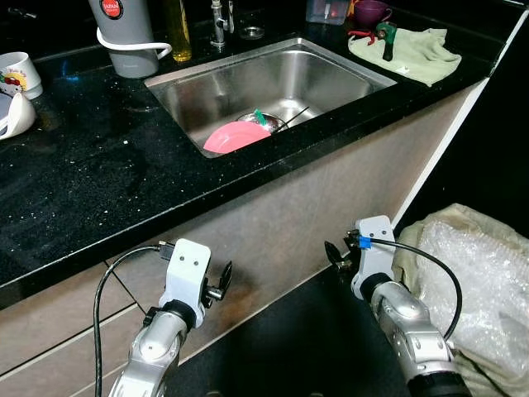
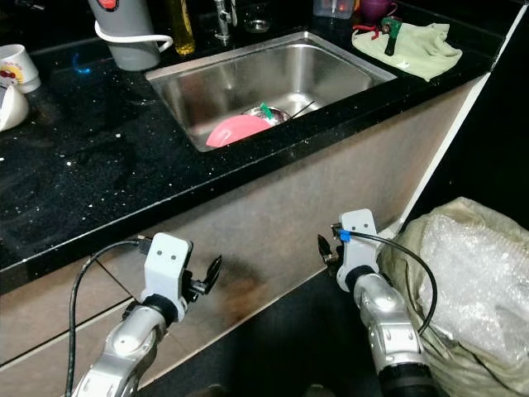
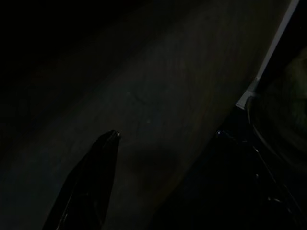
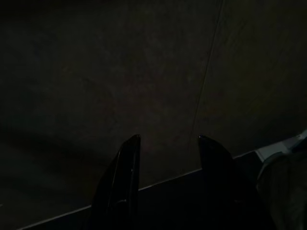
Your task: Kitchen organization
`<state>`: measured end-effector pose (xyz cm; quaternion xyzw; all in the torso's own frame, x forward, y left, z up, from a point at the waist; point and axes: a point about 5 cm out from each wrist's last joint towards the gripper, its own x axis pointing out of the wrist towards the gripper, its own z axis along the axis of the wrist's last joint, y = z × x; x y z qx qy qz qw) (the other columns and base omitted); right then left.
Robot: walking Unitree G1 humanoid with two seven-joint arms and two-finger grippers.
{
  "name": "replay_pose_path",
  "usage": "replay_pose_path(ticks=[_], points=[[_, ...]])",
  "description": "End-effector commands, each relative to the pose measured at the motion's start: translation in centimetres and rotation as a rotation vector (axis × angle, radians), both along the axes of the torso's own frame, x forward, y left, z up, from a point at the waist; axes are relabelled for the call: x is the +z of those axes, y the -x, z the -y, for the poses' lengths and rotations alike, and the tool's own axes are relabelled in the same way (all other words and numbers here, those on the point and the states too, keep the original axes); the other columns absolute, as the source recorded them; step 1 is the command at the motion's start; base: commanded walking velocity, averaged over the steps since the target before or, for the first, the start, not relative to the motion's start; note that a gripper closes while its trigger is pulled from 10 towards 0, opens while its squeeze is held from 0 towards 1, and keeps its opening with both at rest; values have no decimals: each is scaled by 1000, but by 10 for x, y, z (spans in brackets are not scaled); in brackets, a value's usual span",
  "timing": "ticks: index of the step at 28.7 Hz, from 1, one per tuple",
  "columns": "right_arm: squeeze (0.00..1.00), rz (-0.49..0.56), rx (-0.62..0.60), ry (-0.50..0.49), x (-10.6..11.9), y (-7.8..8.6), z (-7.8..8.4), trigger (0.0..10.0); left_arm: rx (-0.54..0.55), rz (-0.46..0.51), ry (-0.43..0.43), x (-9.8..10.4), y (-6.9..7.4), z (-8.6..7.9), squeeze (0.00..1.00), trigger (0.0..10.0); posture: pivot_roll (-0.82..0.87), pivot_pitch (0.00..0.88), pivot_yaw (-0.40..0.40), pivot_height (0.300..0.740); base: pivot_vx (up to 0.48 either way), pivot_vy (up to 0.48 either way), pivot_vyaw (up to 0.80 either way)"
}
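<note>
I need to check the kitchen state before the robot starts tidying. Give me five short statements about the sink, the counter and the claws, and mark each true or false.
1. A pink plate lies in the sink. True.
2. The green cloth hangs over the sink's edge. False: it lies flat on the black counter, beside the sink on the robot's right.
3. The left claw holds a mug. False: it hangs below the counter edge, in front of the cabinet, holding nothing.
4. A white mug stands on the counter at the robot's far left. True.
5. The right claw is open, facing the cabinet front. True.
</note>
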<state>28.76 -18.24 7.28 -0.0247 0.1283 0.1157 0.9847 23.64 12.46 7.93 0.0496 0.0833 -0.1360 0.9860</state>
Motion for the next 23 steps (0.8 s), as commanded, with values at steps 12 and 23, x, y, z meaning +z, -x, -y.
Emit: replay_pose_path(ticks=[12, 23], points=[[0, -10, 8, -11, -1, -1, -1, 10000, -7, -16, -15, -5, 0, -1, 0, 10000, 15, 78, 11, 740, -280, 0, 0], [0, -18, 58, 23, -2, 0, -6, 10000, -6, -14, -13, -6, 1, 0, 0, 10000, 15, 70, 5, 740, -169, 0, 567]])
